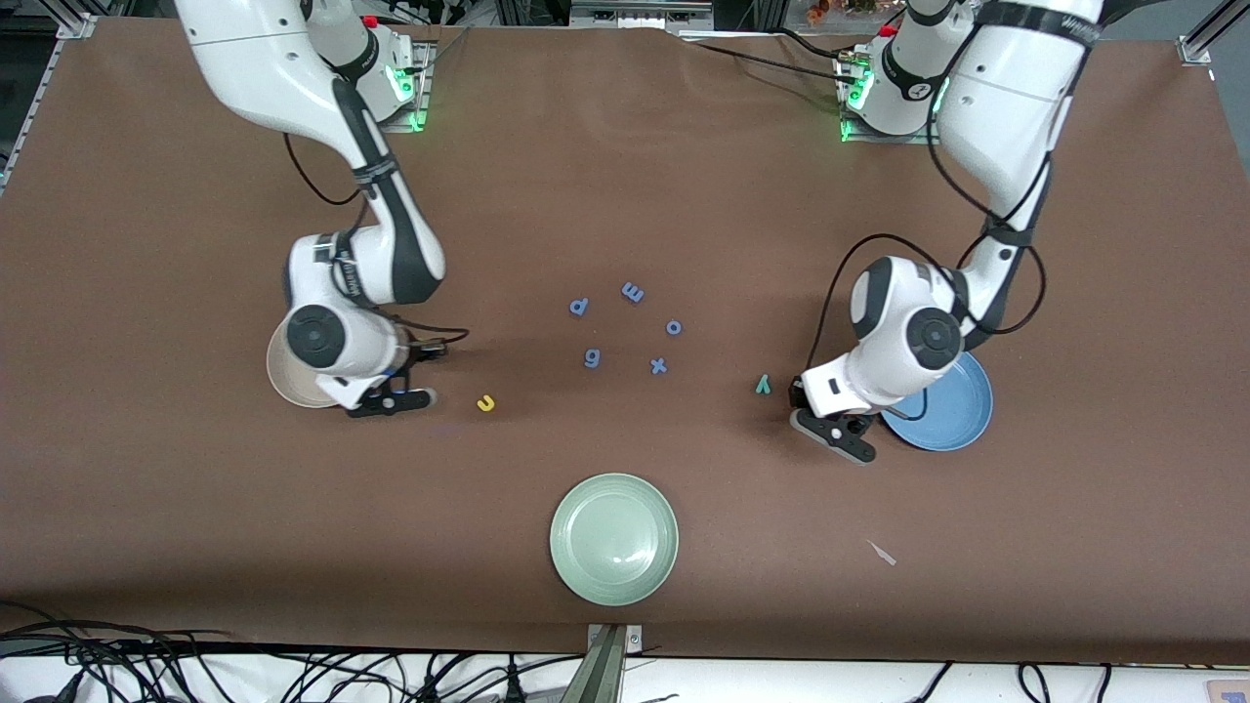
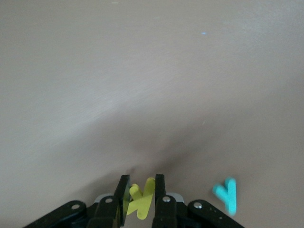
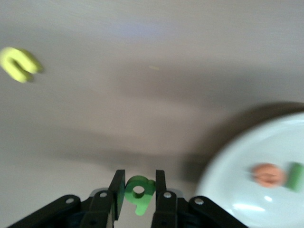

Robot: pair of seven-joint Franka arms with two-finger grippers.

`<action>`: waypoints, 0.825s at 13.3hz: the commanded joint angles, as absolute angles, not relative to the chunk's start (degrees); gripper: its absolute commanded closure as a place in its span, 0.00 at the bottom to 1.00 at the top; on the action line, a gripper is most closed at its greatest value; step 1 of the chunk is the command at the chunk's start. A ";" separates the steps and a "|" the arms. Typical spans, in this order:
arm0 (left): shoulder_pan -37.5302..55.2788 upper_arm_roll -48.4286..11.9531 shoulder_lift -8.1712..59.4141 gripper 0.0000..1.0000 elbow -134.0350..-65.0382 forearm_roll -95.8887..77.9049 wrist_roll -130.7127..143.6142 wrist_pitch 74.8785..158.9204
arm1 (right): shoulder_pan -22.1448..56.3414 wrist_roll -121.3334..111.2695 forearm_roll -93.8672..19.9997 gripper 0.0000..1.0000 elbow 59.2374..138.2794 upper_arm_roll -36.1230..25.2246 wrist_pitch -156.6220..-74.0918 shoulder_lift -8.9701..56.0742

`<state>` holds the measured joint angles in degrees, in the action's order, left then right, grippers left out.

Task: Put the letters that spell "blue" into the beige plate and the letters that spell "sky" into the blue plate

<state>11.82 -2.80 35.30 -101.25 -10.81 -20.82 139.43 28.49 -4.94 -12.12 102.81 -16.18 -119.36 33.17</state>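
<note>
My left gripper [image 2: 141, 190] is shut on a yellow k [image 2: 141, 200], low over the brown table beside the blue plate [image 1: 945, 415]. A teal y [image 2: 226, 194] lies on the table close by [image 1: 764, 385]. My right gripper [image 3: 139, 186] is shut on a green b [image 3: 139, 192], low over the table next to the beige plate [image 3: 237, 199]. In that plate lie an orange e [image 3: 267, 175] and a green l [image 3: 295, 176]. In the front view the right arm's hand covers most of the beige plate [image 1: 278, 376]. A yellow u [image 1: 485, 402] lies near the right gripper [image 1: 391, 400].
Periwinkle letters p [image 1: 579, 307], m [image 1: 633, 292], o [image 1: 673, 327], g [image 1: 592, 358] and x [image 1: 658, 366] lie mid-table. A pale green plate [image 1: 613, 538] sits nearer the front camera. A small scrap [image 1: 883, 554] lies toward the left arm's end.
</note>
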 commanded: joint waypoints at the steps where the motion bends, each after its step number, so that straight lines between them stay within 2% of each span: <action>1: 5.47 -3.16 28.75 0.99 -105.98 -8.70 -27.38 134.30 | 28.48 -13.51 -12.22 0.84 103.09 -21.42 -115.32 31.90; 3: 2.30 -1.51 28.13 0.97 -108.44 -8.70 -35.82 134.21 | 28.39 -17.48 -12.22 0.81 103.44 -24.16 -115.14 32.52; 4: 2.11 0.42 27.95 0.97 -109.94 -8.79 -39.43 134.21 | 27.87 -17.75 -12.30 0.52 103.53 -24.43 -115.14 32.78; 5: 2.11 1.40 28.04 0.92 -111.17 -9.40 -40.33 134.38 | 27.69 -17.32 -12.57 0.01 103.45 -24.43 -115.31 33.04; 6: 2.02 1.41 28.21 0.74 -111.53 -9.49 -39.73 134.38 | 27.69 -17.23 -12.57 0.00 103.36 -24.43 -115.23 32.96; 7: 2.11 1.41 28.21 0.32 -111.19 -9.58 -39.38 134.38 | 27.86 -16.79 -12.74 0.00 103.10 -24.43 -115.14 32.78; 9: 2.98 1.06 28.04 0.26 -110.40 -9.58 -37.45 134.38 | 28.82 -17.05 -13.01 0.00 101.26 -23.82 -115.14 32.87; 11: 4.48 -0.78 28.04 0.26 -109.78 -10.63 -32.90 134.47 | 29.88 -16.61 -13.18 0.00 98.54 -22.16 -115.40 33.57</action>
